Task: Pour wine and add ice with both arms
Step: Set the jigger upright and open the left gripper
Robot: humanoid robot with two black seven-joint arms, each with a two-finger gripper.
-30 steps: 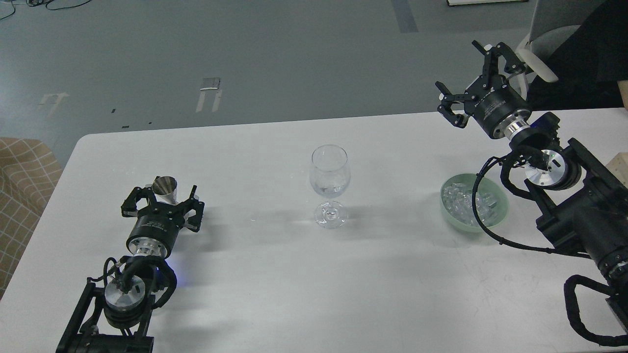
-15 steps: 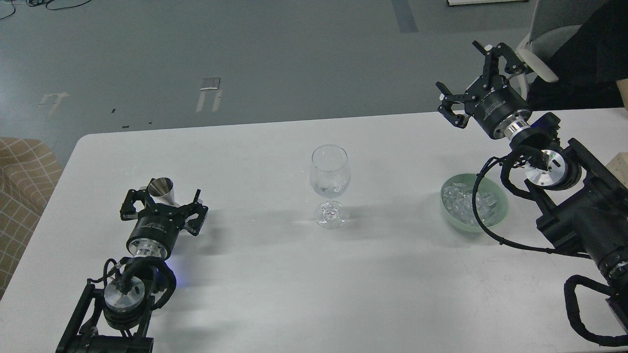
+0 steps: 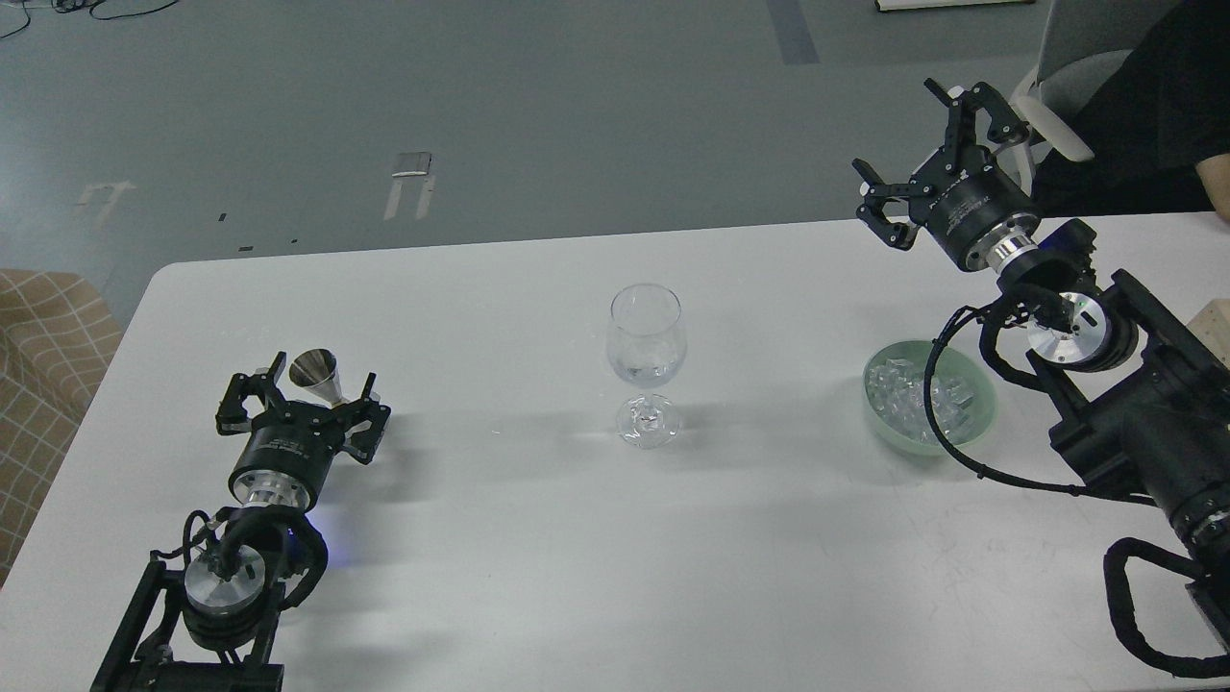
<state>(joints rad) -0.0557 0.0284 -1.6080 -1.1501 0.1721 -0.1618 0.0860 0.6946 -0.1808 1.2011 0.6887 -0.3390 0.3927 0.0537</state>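
Observation:
A clear wine glass (image 3: pixel 647 365) stands upright at the table's middle, with a little colourless wine (image 3: pixel 646 371) low in its bowl. A small metal measuring cup (image 3: pixel 317 373) stands on the table at the left. My left gripper (image 3: pixel 300 392) is open just in front of the cup, its fingertips (image 3: pixel 371 383) either side of it, apart from it. A pale green bowl (image 3: pixel 980 408) holds a heap of clear ice (image 3: pixel 898 394) at the right. My right gripper (image 3: pixel 913 139) is open and empty, raised beyond the bowl near the table's far edge.
A person in black (image 3: pixel 1153 115) sits by a white chair (image 3: pixel 1057 135) behind the table's far right corner. A checked brown sofa (image 3: pixel 38 384) stands off the left edge. A pale wooden block (image 3: pixel 1216 327) lies at the right edge. My right arm's cable (image 3: pixel 951 452) loops over the bowl.
My left gripper has drawn back toward me and to the left, away from the metal cup, which stays standing. My right arm has not moved.

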